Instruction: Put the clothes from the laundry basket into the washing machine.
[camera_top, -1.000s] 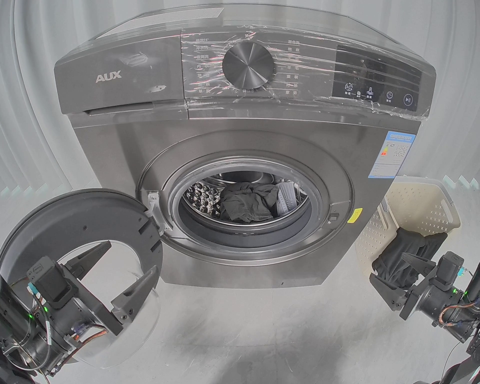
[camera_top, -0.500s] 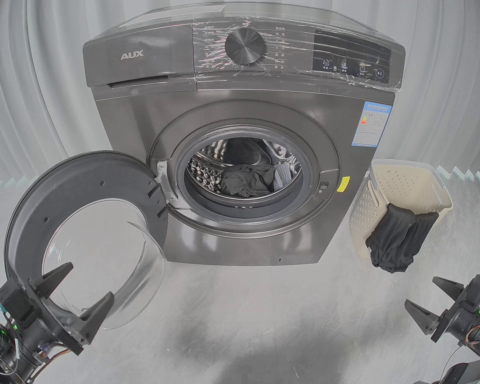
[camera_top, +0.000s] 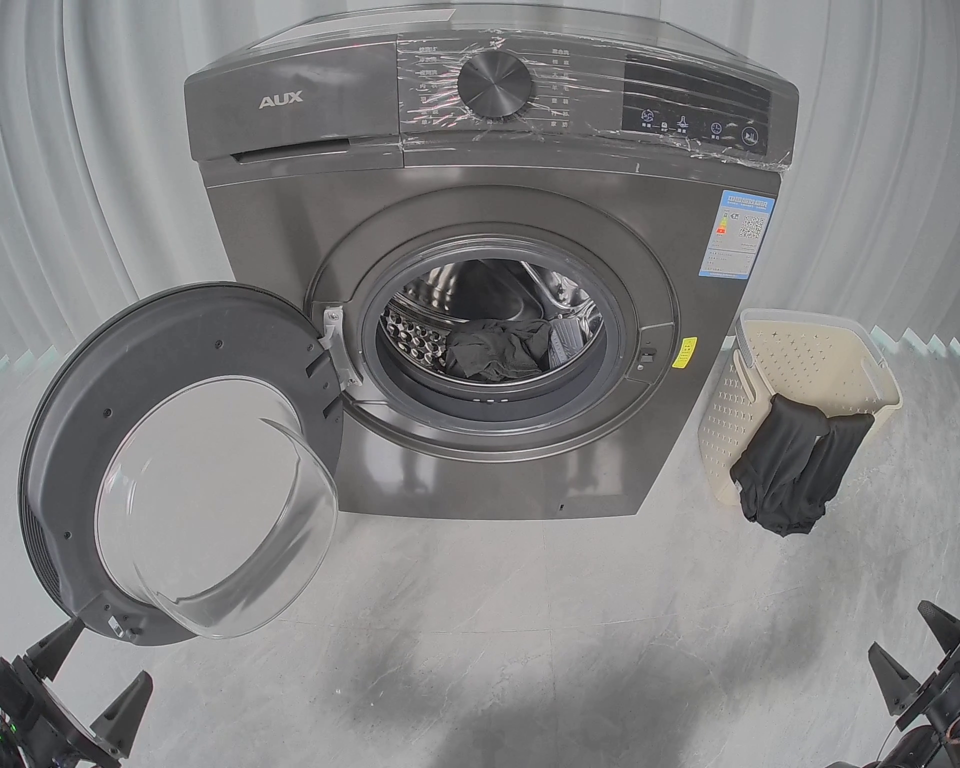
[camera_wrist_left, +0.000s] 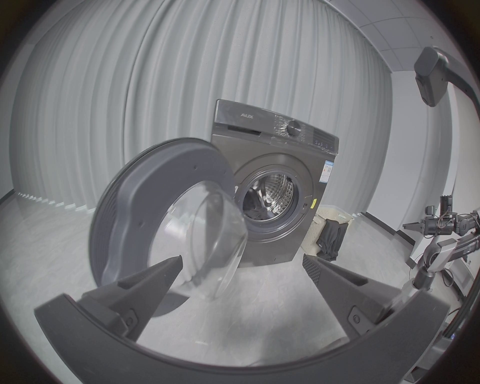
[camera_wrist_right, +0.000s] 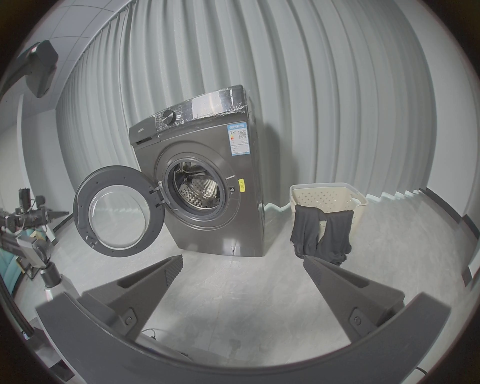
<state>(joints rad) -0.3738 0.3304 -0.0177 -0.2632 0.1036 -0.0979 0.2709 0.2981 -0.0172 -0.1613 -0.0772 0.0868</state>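
Observation:
The grey washing machine (camera_top: 480, 200) stands with its round door (camera_top: 180, 460) swung open to the left. Dark clothes (camera_top: 495, 348) lie inside the drum. To the machine's right sits a cream laundry basket (camera_top: 810, 360), and a dark garment (camera_top: 790, 470) hangs over its front rim down to the floor. My left gripper (camera_top: 110, 652) is low at the near left, below the door, open and holding nothing. My right gripper (camera_top: 899, 628) is low at the near right, open, well short of the basket. In the right wrist view the garment (camera_wrist_right: 320, 235) hangs beyond the open right gripper (camera_wrist_right: 243, 258).
Pale grey floor (camera_top: 560, 620) stretches between me and the machine. The open door's glass bowl (camera_top: 220, 520) bulges into the left side. White curtains (camera_top: 80, 180) run behind everything. The door (camera_wrist_left: 150, 200) stands close in front of the left gripper (camera_wrist_left: 241, 259).
The head view has drawn back from the machine, which looks smaller. Both grippers now appear in the bottom corners, the right one away from the garment on the basket. Both stay open.

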